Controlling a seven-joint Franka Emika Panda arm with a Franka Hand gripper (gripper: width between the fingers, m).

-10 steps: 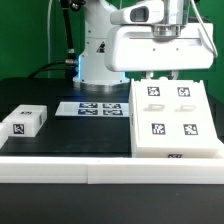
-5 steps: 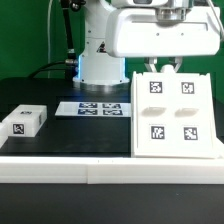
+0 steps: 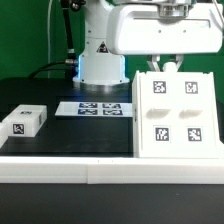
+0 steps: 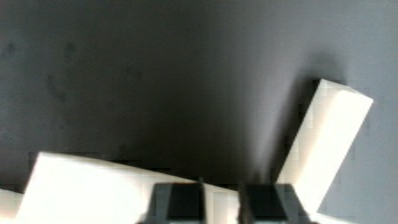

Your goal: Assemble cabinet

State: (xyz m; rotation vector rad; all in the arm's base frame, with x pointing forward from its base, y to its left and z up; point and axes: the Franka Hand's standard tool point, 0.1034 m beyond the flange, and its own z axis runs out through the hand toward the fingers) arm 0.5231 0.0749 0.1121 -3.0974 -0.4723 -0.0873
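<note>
A long white ledge point(image 3: 70, 172) runs across the foreground, edging the black tabletop point(image 3: 80, 135). On the exterior view's left, a small white drawer-like block point(image 3: 22, 122) lies flat on the table with one black-and-white square tag on top. It is right beside another white piece at the view's left edge.

On the exterior view's right, the large white plastic box-shaped cabinet body point(image 3: 175, 120) stands tipped up on its lower edge near the ledge. Its broad face, carrying four square tags, is turned toward the camera.

The arm's two-finger gripper point(image 3: 166, 68) comes down from above and is clamped on the cabinet body's upper edge. In the wrist view, the two dark fingers point(image 4: 178, 200) of the gripper point(image 4: 222, 192) stand close together with a pale strip between them. White slabs point(image 4: 329, 140) rise on either side over the dark table.

Farther back, the marker board point(image 3: 100, 108) lies flat beside the cabinet body, in front of the white robot base point(image 3: 100, 55).
</note>
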